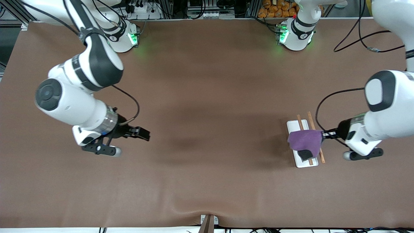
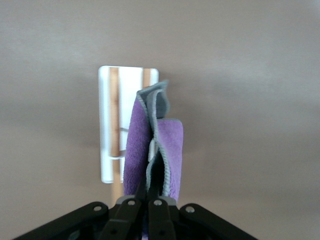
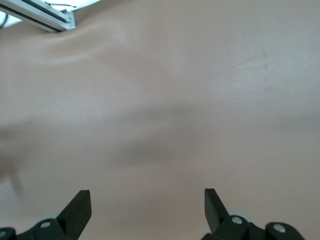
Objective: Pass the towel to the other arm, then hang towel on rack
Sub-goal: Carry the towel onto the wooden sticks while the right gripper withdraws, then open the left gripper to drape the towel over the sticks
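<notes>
The purple towel (image 1: pixel 305 139) hangs from my left gripper above the rack's two wooden rods (image 1: pixel 311 119), with a dark grey corner drooping toward the front camera. The rack's white base (image 1: pixel 293 124) lies at the left arm's end of the table. My left gripper (image 1: pixel 323 134) is above the rack and shut on the towel's edge. In the left wrist view its fingers (image 2: pixel 131 210) pinch the folded towel (image 2: pixel 172 145) above the rack base (image 2: pixel 105 125). My right gripper (image 1: pixel 145 133) is open and empty over bare table at the right arm's end; the right wrist view shows it (image 3: pixel 147 200) wide apart.
The brown table cover (image 1: pixel 207 129) has a ripple at its front edge by a small bracket (image 1: pixel 208 221). A black cable (image 1: pixel 362 38) lies on the table near the left arm's base. Orange items (image 1: pixel 278 8) sit past the table's back edge.
</notes>
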Tool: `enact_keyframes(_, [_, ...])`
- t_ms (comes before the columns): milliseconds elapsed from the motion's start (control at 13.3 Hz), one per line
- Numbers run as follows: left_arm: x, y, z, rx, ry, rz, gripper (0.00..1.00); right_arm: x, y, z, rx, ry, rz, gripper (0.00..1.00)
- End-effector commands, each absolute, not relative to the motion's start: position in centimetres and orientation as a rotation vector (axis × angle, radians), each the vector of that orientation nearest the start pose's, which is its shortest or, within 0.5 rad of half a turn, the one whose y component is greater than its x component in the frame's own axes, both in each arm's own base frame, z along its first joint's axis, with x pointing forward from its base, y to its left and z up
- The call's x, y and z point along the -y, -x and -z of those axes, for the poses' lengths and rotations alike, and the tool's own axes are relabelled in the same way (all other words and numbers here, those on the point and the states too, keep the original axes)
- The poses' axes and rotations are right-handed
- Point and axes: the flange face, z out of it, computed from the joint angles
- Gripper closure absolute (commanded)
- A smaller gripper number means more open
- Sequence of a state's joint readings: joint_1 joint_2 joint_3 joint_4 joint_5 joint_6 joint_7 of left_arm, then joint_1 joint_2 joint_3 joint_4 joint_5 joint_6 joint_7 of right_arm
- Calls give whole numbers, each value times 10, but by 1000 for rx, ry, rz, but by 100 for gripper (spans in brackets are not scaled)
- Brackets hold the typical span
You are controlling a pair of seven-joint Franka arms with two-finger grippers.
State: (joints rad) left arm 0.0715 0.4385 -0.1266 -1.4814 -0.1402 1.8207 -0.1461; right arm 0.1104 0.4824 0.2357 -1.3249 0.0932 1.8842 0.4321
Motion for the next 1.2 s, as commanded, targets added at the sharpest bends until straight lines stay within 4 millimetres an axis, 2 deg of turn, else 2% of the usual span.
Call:
enact_keyframes(0, [5,-667,-409,217,3292,-243,100,-168,-676,-471,-67,2958,-15,0])
enact_keyframes(226, [-47,-666,-383,208,3307,-293,100,-107,-679,-452,55,2991,-75,0])
enact_keyframes(376, [-62,-666,-364,227,3309,-337,100,-62,-680,-440,154,3028,-89,0])
enact_keyframes(451, [-70,-666,-358,243,3310,-347,99,-40,-678,-441,233,3053,-83,0])
enact_keyframes(527, [-83,-666,-352,263,3312,-356,61,-22,-673,-451,335,3075,-68,0])
enact_keyframes(602, [-85,-666,-351,258,3314,-355,1,-2,-667,-459,372,3084,-61,0])
enact_keyframes(677, [-89,-666,-354,260,3314,-346,0,10,-655,-468,368,3092,-75,0])
enact_keyframes(827, [-91,-666,-366,261,3311,-312,0,14,-630,-494,341,3103,-174,0])
enact_keyframes(1128, [-91,-670,-426,60,3178,-149,0,8,-591,-551,340,3122,-250,0])
